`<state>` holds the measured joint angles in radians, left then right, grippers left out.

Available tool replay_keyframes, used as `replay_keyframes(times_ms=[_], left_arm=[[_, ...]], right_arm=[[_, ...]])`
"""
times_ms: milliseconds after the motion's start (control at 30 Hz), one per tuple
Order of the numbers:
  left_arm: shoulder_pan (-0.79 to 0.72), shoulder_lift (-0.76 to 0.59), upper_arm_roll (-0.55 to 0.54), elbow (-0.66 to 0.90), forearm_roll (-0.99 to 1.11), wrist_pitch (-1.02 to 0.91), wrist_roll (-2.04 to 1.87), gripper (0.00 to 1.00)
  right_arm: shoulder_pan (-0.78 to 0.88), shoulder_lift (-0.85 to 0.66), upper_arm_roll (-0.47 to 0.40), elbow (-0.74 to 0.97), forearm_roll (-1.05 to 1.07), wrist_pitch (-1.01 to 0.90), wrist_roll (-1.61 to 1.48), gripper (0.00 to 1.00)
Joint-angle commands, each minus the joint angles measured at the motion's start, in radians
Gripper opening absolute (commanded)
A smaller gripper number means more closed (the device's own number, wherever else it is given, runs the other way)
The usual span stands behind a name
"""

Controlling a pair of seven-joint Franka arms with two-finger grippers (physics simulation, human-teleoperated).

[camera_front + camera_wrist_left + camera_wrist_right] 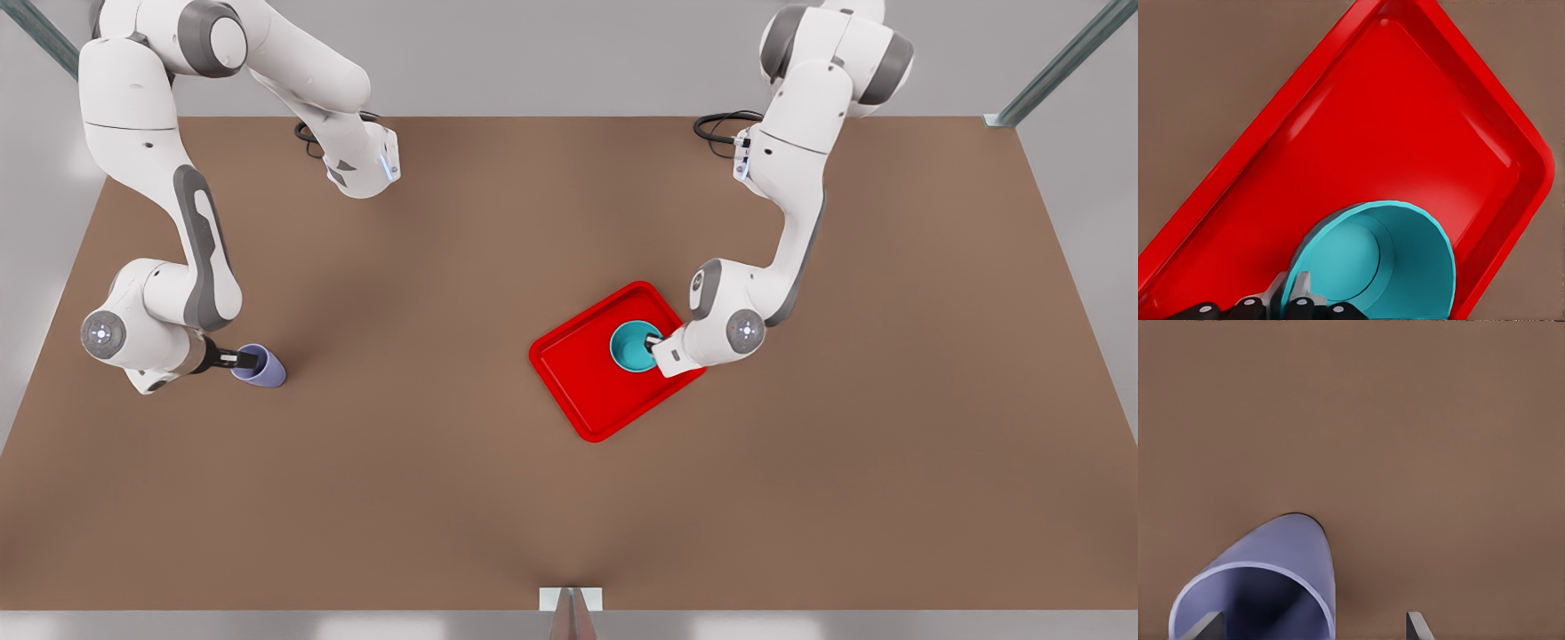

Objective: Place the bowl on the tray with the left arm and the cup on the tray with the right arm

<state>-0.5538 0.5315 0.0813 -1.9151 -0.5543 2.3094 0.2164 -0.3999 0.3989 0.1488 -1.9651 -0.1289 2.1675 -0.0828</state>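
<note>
Front view: cup (260, 365) upright, mouth upward.

The scene is bright and evenly lit, with soft light that seems to come from above. On the brown table (498, 498) the shadows are faint and diffuse, darker near the front edge at the middle. The red tray (1358, 127) shows pale glossy streaks along its inner rim. The cup (1281, 567) throws a thin dark shadow beside its base. Edges look smooth, without visible distortion.
</note>
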Motion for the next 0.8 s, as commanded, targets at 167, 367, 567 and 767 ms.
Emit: replay_keyframes(times_ms=[167, 367, 567, 767], left_arm=[[0.003, 0.005, 0.002, 0.001, -0.101, 0.002, 0.003, 1.0], [0.006, 0.004, 0.046, 0.01, -0.09, 0.002, 0.035, 1.0], [0.008, -0.065, 0.426, 0.258, 0.029, -0.359, -0.129, 1.0], [0.109, -0.238, 0.375, 0.757, 0.444, -1.039, -0.195, 1.0]], right_arm=[[0.003, 0.0, 0.0, 0.0, 0.0, 0.0, 0.002, 1.0], [0.001, 0.0, 0.0, 0.0, 0.0, 0.002, 0.0, 1.0], [-0.004, 0.012, 0.0, -0.005, 0.0, 0.021, 0.002, 1.0], [-0.002, 0.031, 0.0, -0.003, 0.0, 0.032, 0.002, 1.0]])
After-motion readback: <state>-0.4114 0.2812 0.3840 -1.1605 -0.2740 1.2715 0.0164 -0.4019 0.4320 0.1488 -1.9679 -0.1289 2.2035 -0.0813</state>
